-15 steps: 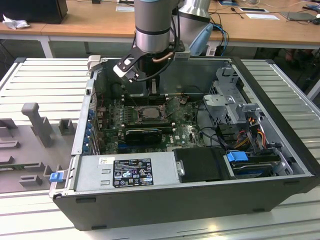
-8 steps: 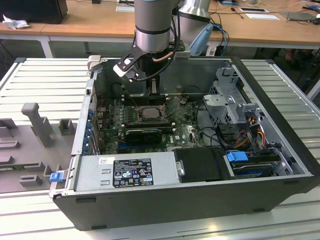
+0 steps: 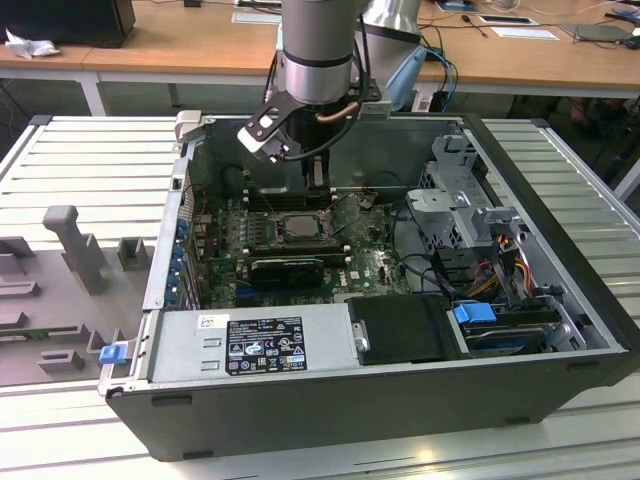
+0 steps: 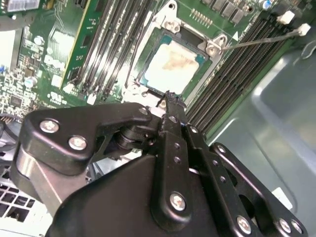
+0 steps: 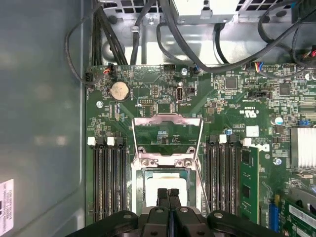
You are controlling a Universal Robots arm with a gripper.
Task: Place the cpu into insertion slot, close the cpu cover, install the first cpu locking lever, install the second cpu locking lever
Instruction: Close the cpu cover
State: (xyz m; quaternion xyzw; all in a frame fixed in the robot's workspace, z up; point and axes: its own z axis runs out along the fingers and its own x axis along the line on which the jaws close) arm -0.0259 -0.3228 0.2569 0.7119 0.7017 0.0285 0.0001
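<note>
The cpu [image 4: 173, 66], pale metal face up with a faint smear, lies flat inside the insertion slot [image 4: 146, 64] on the green motherboard. My gripper [image 4: 168, 96] hangs just over the slot's near edge, its black fingers shut together with nothing between them. In the first wrist view the gripper [image 5: 168, 193] covers part of the cpu [image 5: 165, 178]. The cpu cover [image 5: 168, 119], a silver frame with a cut-out centre, is swung open beyond the slot. A thin wire locking lever [image 4: 256, 42] stands free beside the socket, and the lever [image 5: 200, 168] is unlatched. In the exterior view the arm [image 3: 315, 70] reaches down over the slot [image 3: 298, 226].
Long black memory slots [image 5: 106, 182] flank the socket on both sides. Cable bundles [image 5: 148, 29] and the case wall [image 5: 44, 123] lie close by. A power supply [image 3: 250, 345] and drive cage [image 3: 460, 200] sit inside the open case.
</note>
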